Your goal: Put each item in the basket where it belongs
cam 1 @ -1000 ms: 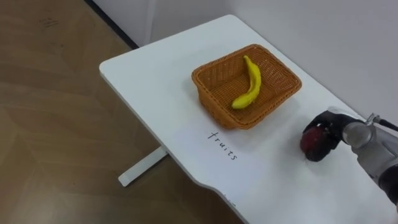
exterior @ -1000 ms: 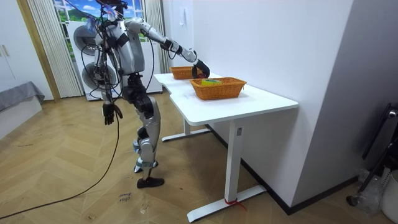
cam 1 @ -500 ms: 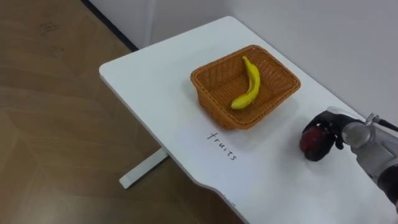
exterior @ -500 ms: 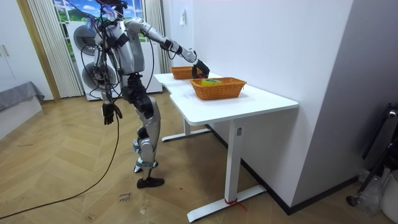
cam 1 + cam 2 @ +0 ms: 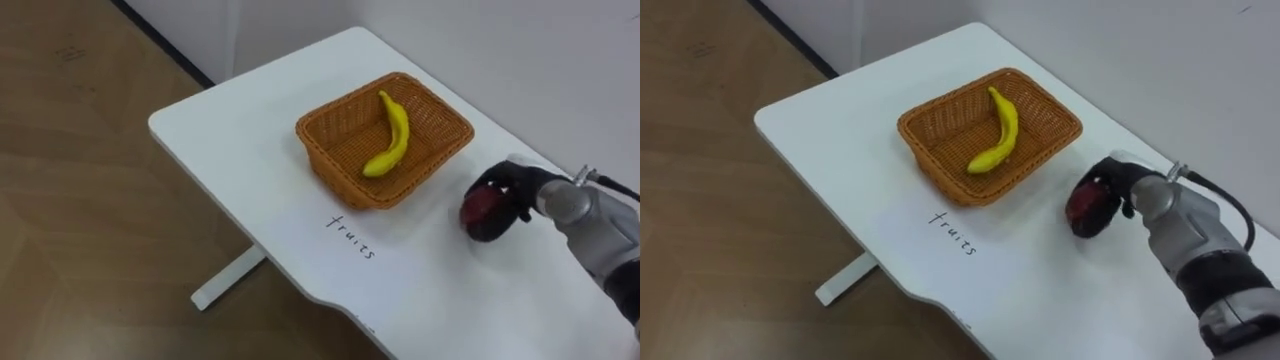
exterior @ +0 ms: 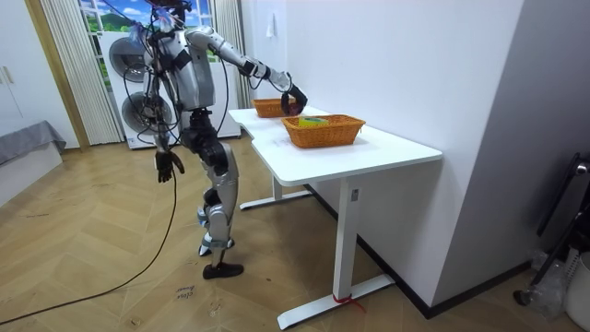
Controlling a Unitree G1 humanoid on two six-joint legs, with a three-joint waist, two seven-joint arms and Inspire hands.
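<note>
From the head: right hand extended from the right, fingers curled round a dark red fruit, over the white worktop just right of a wicker basket with a banana inside. Handwritten by the basket's near edge: "fruits". From the room: second basket alongside on the worktop, left hand hanging loose by the hip.
</note>
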